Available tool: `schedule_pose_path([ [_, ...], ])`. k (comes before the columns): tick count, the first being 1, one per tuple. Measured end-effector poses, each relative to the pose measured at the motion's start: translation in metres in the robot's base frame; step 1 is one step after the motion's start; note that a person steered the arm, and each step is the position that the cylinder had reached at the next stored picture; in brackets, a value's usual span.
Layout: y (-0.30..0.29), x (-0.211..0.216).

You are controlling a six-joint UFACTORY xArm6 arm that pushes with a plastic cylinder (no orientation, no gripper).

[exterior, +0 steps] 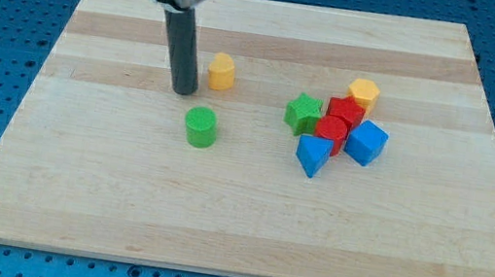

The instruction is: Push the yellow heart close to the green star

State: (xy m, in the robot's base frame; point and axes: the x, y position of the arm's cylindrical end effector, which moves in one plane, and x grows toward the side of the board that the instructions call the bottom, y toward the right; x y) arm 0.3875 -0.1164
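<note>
The yellow heart lies on the wooden board, left of centre. The green star lies to its right and a little lower, touching the red blocks. My tip rests on the board just left of the yellow heart and slightly below it, a small gap apart. It stands above the green cylinder.
Two red blocks sit right of the green star. A yellow hexagon block is above them. Two blue blocks lie below and to the right. Blue perforated table surrounds the board.
</note>
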Motion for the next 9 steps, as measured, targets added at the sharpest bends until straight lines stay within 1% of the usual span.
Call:
schedule_pose_path([
  [1,0.007,-0.026],
  [3,0.047,-0.035],
  [4,0.060,-0.035],
  [5,0.064,-0.043],
  [7,0.082,-0.042],
  [9,0.106,-0.026],
])
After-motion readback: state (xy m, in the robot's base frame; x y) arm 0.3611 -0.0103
